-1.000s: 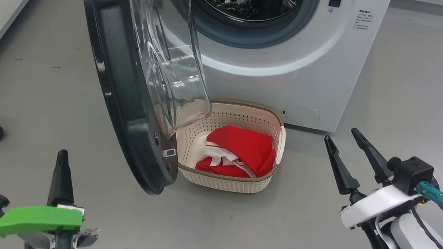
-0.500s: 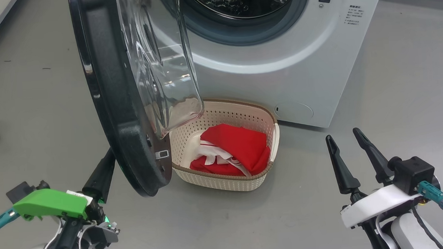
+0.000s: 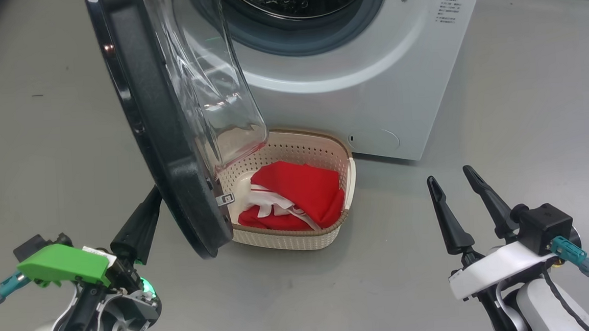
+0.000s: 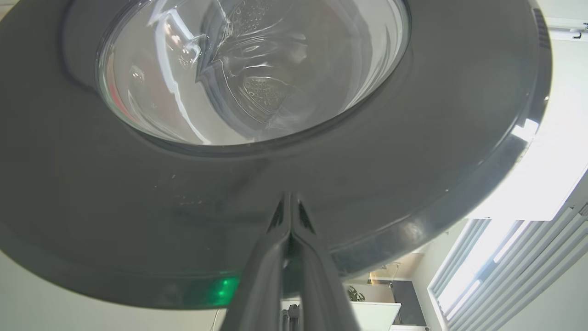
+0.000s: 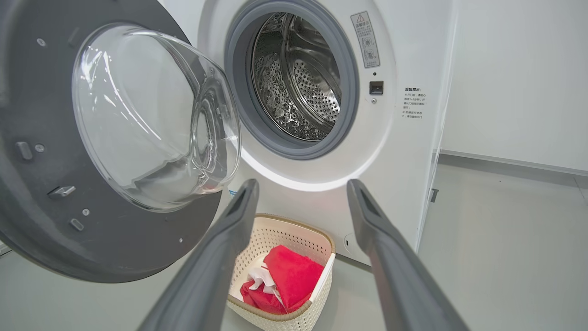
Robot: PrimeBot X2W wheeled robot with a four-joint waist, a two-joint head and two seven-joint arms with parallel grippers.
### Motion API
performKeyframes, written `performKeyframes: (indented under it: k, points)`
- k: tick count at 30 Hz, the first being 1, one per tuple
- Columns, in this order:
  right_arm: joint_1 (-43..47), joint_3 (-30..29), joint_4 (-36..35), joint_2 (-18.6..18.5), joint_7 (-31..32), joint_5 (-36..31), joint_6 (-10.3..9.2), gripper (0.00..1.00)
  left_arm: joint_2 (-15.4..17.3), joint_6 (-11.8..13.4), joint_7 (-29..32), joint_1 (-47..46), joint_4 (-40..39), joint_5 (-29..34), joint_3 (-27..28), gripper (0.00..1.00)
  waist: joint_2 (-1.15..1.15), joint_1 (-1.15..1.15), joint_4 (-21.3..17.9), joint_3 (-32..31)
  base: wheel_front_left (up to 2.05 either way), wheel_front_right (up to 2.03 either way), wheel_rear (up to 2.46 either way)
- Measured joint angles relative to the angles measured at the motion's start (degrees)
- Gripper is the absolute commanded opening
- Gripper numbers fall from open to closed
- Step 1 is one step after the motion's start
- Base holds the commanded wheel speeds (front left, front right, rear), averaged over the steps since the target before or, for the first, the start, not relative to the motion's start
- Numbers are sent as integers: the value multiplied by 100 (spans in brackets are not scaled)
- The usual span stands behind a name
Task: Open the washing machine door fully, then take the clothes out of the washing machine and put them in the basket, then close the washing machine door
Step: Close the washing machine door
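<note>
Evidently closing step: clothes (image 3: 296,193) lie in the basket (image 3: 289,240) on the floor (image 3: 43,150). Left tool (image 4: 290,207), pressed together, at the outer face of the washing machine door (image 3: 171,157); right tool (image 3: 448,174) apart, idle. Next: steady push shut.

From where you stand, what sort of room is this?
Probably a laundry corner or test lab: a front-loading washing machine stands on a plain grey floor, with a basket of red clothes before it.

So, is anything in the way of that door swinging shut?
Nothing visible. The washing machine door hangs above the basket, which sits on the floor before the washing machine, and the clothes lie inside it.
</note>
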Motion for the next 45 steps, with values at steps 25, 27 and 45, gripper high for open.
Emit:
performKeyframes:
  k: [25, 27, 45]
  points:
    - [-352, -88, -89, -88, 0, 80, 0, 100, 13, 142, -455, -137, -379, -405, -430, 0, 0, 0, -1143, 619, 0, 0, 0]
    - [-369, -103, -90, -85, 0, 121, 0, 100, 13, 148, -539, -224, -377, -431, -459, 0, 0, 0, -1276, 682, 0, 0, 0]
    - [-712, -131, -103, 57, 0, 278, 0, 100, 12, 151, -1416, -1147, -4, -737, -459, 0, 0, 0, -2470, 1221, 0, 0, 0]
